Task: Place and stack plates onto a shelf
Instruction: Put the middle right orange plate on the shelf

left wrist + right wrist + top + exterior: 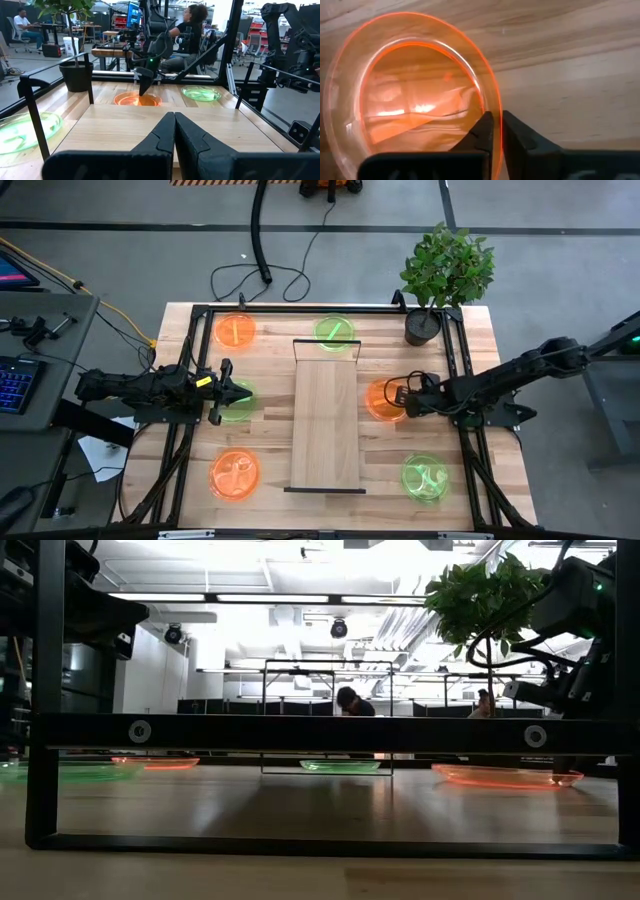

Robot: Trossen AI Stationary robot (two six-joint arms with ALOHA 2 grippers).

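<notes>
Six small plates lie flat on the tabletop around the shelf point(325, 420), a long light board with black end frames. Far side: an orange plate point(235, 332) and a green plate point(334, 330). Near side: an orange plate point(234, 475) and a green plate point(424, 477). My left gripper point(243, 393) point(174, 117) is shut and empty. It hovers above the left green plate point(234, 408), pointing toward the shelf. My right gripper point(398, 397) point(497, 117) is shut on the orange plate point(381, 401) point(415, 95) right of the shelf. My right gripper pinches the orange plate's rim point(494, 102) on the side toward the table's right edge, with the thin rim between the two fingertips. The fingers come from the right, slanting downward. In the low view the plate point(505, 776) lies flat on the table.
A potted plant point(423, 325) stands at the table's far right corner. A black metal frame point(190, 360) runs around the tabletop. The shelf board point(165, 125) carries nothing. People sit at desks in the room beyond.
</notes>
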